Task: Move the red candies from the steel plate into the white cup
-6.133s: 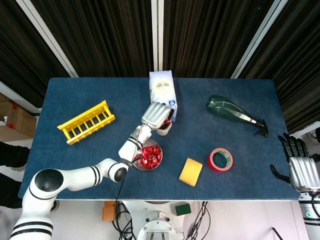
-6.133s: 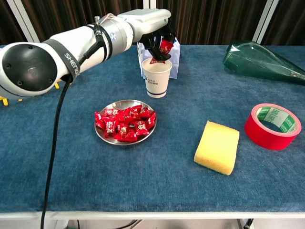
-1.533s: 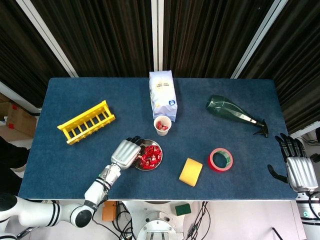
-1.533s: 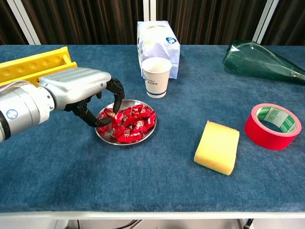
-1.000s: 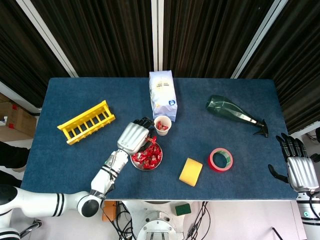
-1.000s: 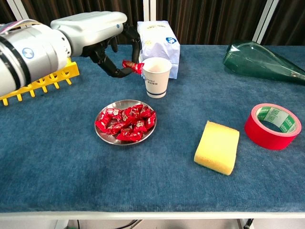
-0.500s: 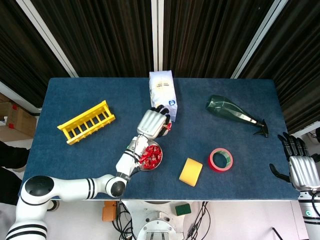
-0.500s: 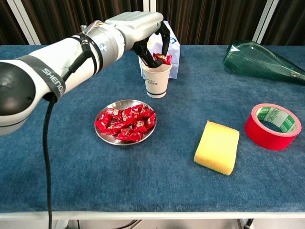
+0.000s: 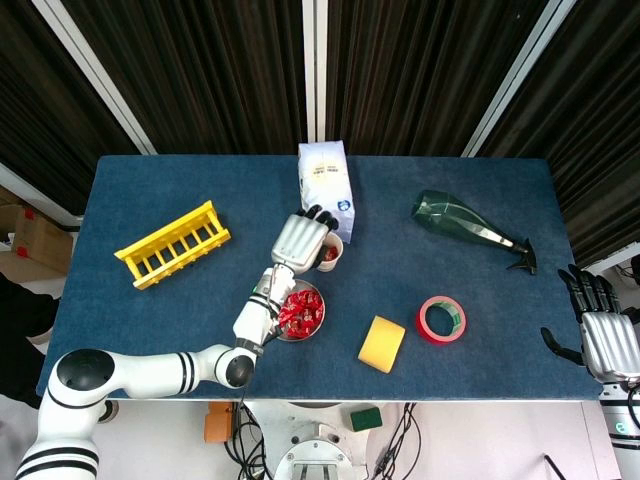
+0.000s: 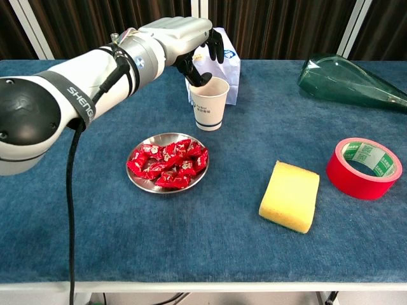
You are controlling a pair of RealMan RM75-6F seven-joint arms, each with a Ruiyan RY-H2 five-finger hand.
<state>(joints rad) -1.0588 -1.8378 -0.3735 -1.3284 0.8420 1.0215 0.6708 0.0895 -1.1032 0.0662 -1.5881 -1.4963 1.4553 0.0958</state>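
Blue table (image 10: 210, 241), sponge (image 10: 290, 196), tape (image 10: 363, 167).

Both views are bright and evenly lit from above, with soft, short shadows. The steel plate (image 10: 166, 140) shows small glints, and the white arm casing (image 10: 38, 95) at the upper left of the chest view carries pale glare. The head view bends slightly at its edges. Focus is sharp, with no motion blur.
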